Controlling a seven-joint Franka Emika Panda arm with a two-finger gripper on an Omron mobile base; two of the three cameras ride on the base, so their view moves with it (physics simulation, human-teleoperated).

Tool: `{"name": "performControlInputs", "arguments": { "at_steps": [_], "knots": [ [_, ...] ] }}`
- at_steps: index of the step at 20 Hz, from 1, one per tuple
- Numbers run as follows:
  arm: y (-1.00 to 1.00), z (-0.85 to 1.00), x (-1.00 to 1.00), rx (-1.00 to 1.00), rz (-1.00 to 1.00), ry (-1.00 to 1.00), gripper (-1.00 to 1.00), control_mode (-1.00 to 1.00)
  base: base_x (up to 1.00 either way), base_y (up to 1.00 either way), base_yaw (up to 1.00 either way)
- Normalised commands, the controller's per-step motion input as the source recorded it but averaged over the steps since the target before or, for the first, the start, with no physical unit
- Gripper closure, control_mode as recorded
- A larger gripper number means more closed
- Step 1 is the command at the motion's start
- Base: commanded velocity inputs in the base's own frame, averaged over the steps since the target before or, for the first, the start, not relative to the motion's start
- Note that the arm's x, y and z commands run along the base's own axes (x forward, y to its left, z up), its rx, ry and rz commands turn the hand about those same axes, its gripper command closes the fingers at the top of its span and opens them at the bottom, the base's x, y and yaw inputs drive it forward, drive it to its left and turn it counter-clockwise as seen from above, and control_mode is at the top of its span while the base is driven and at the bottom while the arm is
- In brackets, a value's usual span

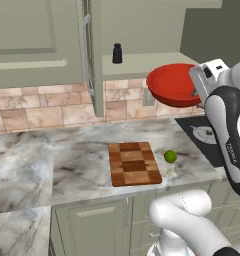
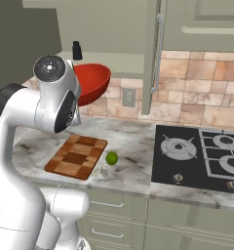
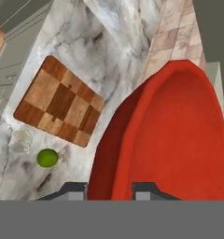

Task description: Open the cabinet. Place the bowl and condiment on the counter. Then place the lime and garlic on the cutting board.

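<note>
The arm is raised high, its end effector [image 3: 111, 189] clamped on the near rim of the bowl [image 1: 173, 84], which is held in the air above the table [image 1: 67, 165]. The condiment [image 1: 117, 53] is seen on the cabinet [image 1: 142, 30] shelf. The lime [image 1: 170, 156] and garlic [image 1: 171, 171] are placed just right of the cutting board [image 1: 134, 163].

Chequered wooden cutting board [image 1: 134, 163] lies on the grey-white marble table [image 1: 67, 160]; round green lime [image 1: 170, 156] sits just right of it, whitish garlic bulb [image 1: 170, 171] before the lime. Wide red bowl [image 1: 173, 84] hangs above, slim black bottle [image 1: 117, 53] on the cabinet shelf [image 1: 142, 62] behind.
</note>
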Motion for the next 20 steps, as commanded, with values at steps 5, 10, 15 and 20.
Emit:
{"name": "performControlInputs", "arguments": {
  "at_steps": [5,10,15,20],
  "knots": [
    [0.03,-0.26,-0.22,0.03,0.0,0.0,1.0,-1.0,0.0,0.0,0.0],
    [0.03,-0.26,-0.2,0.02,0.0,0.0,1.0,-1.0,0.0,0.0,0.0],
    [0.07,-0.29,-0.16,0.03,0.0,0.0,1.0,-1.0,0.0,0.0,0.0],
    [0.09,-0.28,-0.15,0.04,0.0,0.0,1.0,-1.0,0.0,0.0,0.0]
  ]
}}
